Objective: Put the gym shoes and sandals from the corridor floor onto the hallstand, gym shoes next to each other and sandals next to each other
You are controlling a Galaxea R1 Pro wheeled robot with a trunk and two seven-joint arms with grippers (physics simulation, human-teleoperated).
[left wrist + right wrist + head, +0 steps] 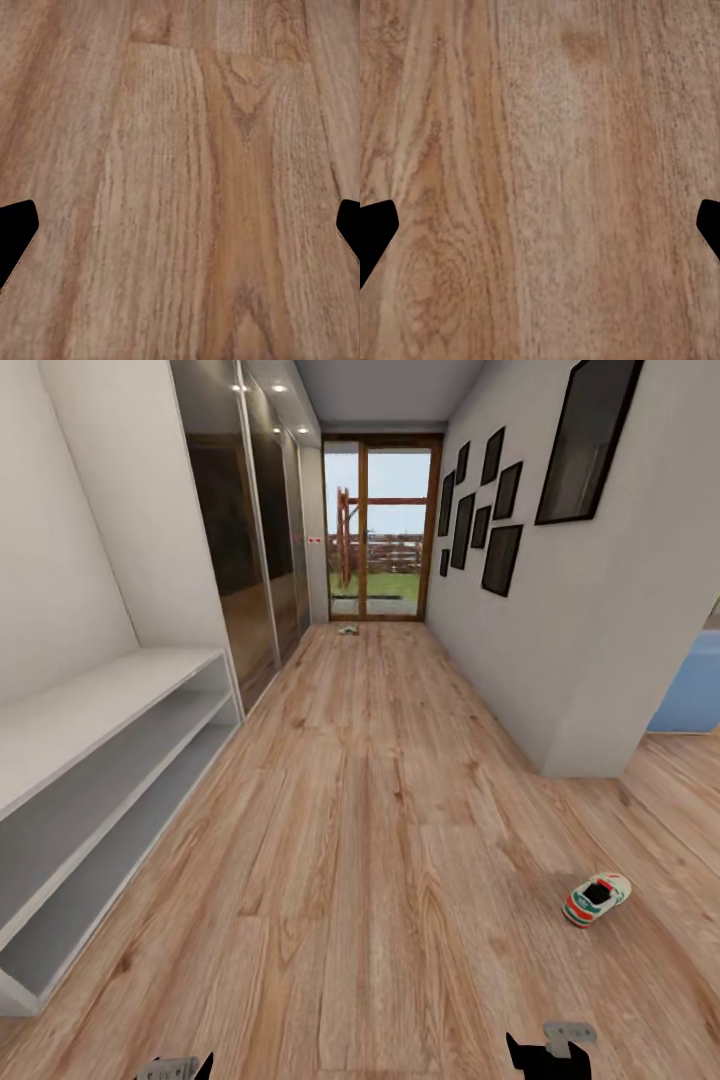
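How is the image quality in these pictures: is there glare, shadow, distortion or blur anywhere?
Head view: wide-angle stretch bends the walls and the hallstand; ceiling spotlights glare in the dark glossy wardrobe doors; the gym shoe casts a soft shadow; a small thing by the far glass door is too small to identify. Both wrist views: evenly lit, slightly soft corridor floor, no glare.

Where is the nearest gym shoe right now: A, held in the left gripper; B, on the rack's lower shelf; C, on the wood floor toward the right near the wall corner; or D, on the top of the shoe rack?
C: the head view shows the white, green-striped gym shoe lying on the corridor floor at the right, below the wall corner, far from the hallstand on the left.
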